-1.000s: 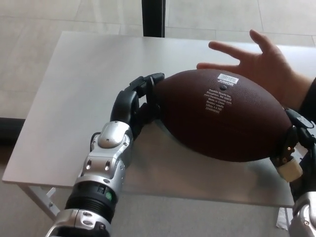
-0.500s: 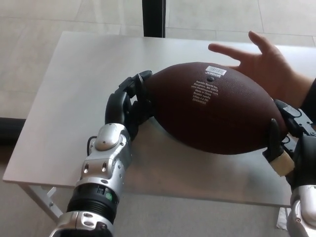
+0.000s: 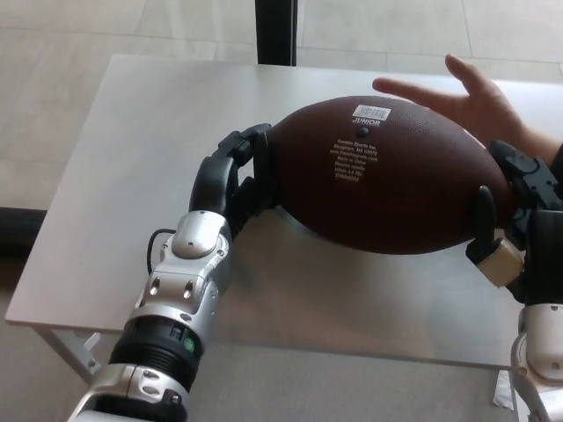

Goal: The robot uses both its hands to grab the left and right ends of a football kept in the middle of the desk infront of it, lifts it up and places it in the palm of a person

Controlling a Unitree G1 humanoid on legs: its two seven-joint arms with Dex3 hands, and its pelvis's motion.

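Football higher now — between left hand and right hand.

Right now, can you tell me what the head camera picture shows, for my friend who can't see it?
A brown football is held between the robot's two black hands, the left hand on one end and the right hand on the other, above a grey desk. Behind the ball, at the far right, a person's open hand reaches out.
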